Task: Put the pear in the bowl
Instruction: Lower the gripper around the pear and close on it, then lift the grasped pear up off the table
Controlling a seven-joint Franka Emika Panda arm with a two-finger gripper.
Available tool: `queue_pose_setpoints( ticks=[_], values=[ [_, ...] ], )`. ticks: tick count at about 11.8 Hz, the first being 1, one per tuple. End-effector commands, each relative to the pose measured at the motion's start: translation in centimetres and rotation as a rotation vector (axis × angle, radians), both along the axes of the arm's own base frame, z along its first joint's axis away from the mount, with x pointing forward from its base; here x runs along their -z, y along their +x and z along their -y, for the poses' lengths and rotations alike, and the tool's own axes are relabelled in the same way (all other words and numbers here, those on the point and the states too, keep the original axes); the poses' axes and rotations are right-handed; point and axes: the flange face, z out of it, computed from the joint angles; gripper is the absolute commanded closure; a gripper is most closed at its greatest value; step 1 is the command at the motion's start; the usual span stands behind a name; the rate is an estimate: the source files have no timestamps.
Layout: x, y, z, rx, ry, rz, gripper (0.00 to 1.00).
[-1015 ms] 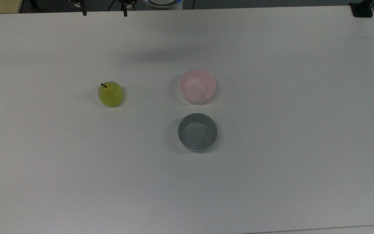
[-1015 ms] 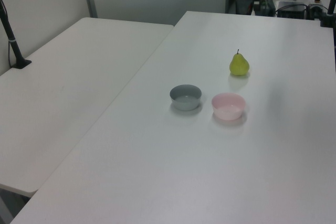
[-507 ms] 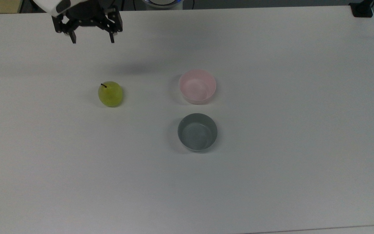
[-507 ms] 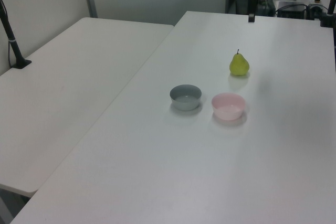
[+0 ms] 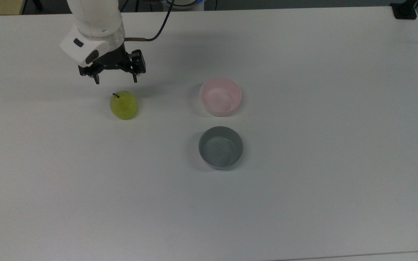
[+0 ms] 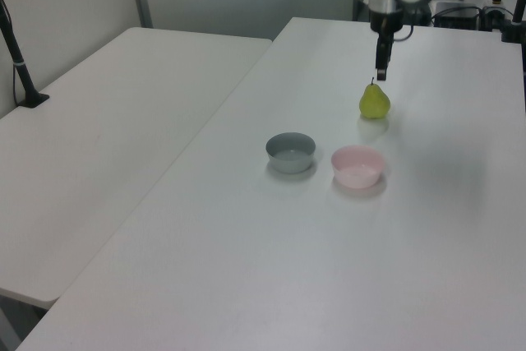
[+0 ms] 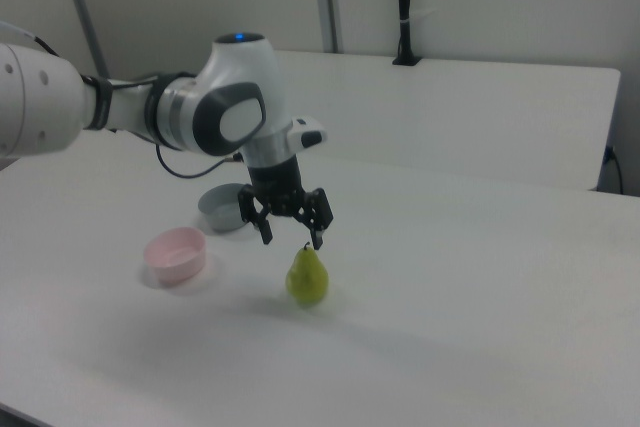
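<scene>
The pear (image 5: 123, 104) stands upright on the white desk (image 5: 303, 203), stem up, free of any grip. Taking the pear as the landmark: the end effector (image 5: 115, 79) hangs just above it, a little toward the top view's upper left, fingers spread wide and holding nothing; in the right view (image 7: 291, 236) the tips (image 7: 315, 241) sit at about the height of the stem, one of them close beside it, and nothing touches the fruit. In the left view the end effector (image 6: 380, 72) points straight down right over the pear (image 6: 374, 103). The pale pink bowl (image 5: 220, 96) sits well apart from the pear, toward the top view's right, with nothing in it. The grey bowl (image 5: 220, 147) lies farther from the pear, to the top view's lower right, just beside the pink one but not touching it. In the right view the pear (image 7: 307, 276) stands to the right of the pink bowl (image 7: 175, 254), with the grey bowl (image 7: 222, 209) behind both.
</scene>
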Motion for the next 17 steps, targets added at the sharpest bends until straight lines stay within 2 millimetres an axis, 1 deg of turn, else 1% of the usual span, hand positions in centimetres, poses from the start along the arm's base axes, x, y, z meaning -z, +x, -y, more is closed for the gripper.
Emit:
queue_pose_setpoints(
  ticks=[1,3,5,7,9,10,11,12,13,14,15,17],
  values=[
    [4.7,0.0,-0.1,-0.049,-0.011,0.006,0.00],
    [5.9,0.3,0.0,-0.050,-0.011,0.007,0.00],
    [7.8,0.6,-0.1,-0.055,-0.011,-0.008,0.00],
    [8.0,0.7,-0.1,-0.057,-0.013,0.004,0.00],
    [8.7,0.8,-0.1,-0.057,-0.012,-0.005,0.00],
    [8.7,0.8,-0.1,-0.057,-0.012,-0.005,0.05],
    [8.9,0.7,-0.1,-0.061,-0.015,-0.011,0.23],
    [9.1,0.7,0.0,-0.068,-0.024,-0.016,0.45],
    [9.0,0.7,0.0,-0.069,-0.025,-0.018,0.57],
    [8.9,0.6,0.0,-0.068,-0.025,-0.021,0.59],
    [8.4,0.6,0.0,-0.066,-0.025,-0.021,0.60],
    [6.3,0.3,-0.2,-0.059,-0.023,-0.039,0.60]
  ],
)
